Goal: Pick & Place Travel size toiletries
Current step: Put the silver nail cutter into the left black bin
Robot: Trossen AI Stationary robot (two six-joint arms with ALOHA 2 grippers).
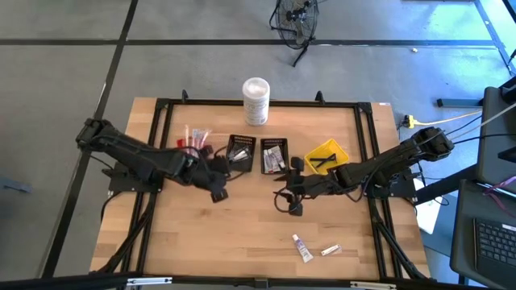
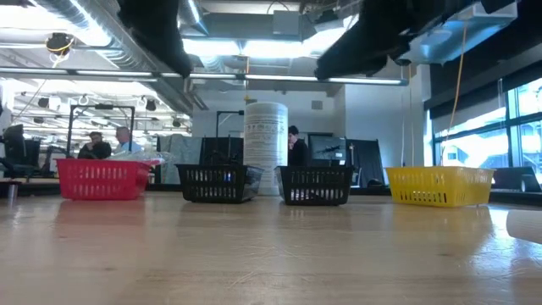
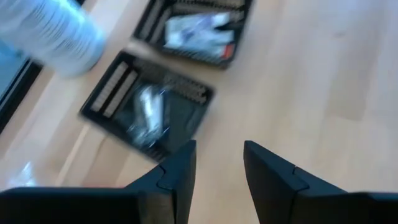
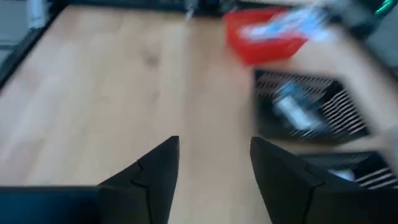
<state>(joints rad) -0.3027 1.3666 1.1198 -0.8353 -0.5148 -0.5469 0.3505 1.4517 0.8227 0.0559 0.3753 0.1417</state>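
Looks like a between-picks moment: both the right gripper (image 4: pixel 214 168) and left gripper (image 3: pixel 219 165) hang spread and empty near the black bins (image 1: pixel 274 155), so next up is reaching the small tube (image 1: pixel 301 247) and sachet (image 1: pixel 330 251) lying at the table's front edge.

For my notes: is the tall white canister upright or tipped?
Upright: the white canister stands tall behind the black bins.

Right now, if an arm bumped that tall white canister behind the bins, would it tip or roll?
The tall white canister stands upright and narrow for its height, so a knock near its top would probably tip it. Being cylindrical, it would likely roll once down. Its weight cannot be judged here.
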